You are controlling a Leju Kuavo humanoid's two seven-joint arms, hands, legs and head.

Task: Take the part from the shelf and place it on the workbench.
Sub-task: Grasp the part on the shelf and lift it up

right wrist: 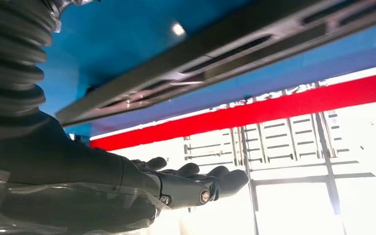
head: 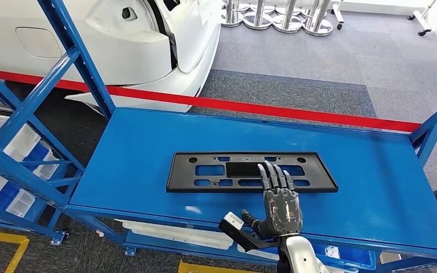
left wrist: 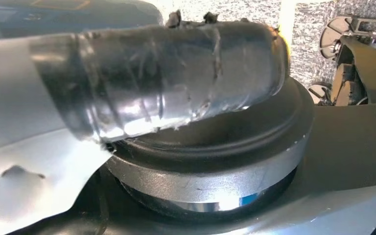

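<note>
The part [head: 227, 170] is a flat black rectangular frame with cut-outs, lying flat in the middle of the blue workbench top [head: 375, 182]. My right hand [head: 279, 202] reaches in over the near edge with its fingers stretched out straight above the part's near rim, holding nothing. In the right wrist view the part [right wrist: 215, 58] runs as a long dark bar on the blue surface, and the fingers [right wrist: 196, 183] stay apart from it. A dark tape-wrapped piece of my left hand [left wrist: 166, 73] sits close to the lens, and its fingers cannot be made out.
A red barrier tape [head: 296, 111] crosses behind the bench, with a white car [head: 119, 40] beyond it. Blue rack struts [head: 28, 102] and white bins [head: 11, 170] stand at the left. Chrome post bases [head: 279, 17] sit on the grey carpet far back.
</note>
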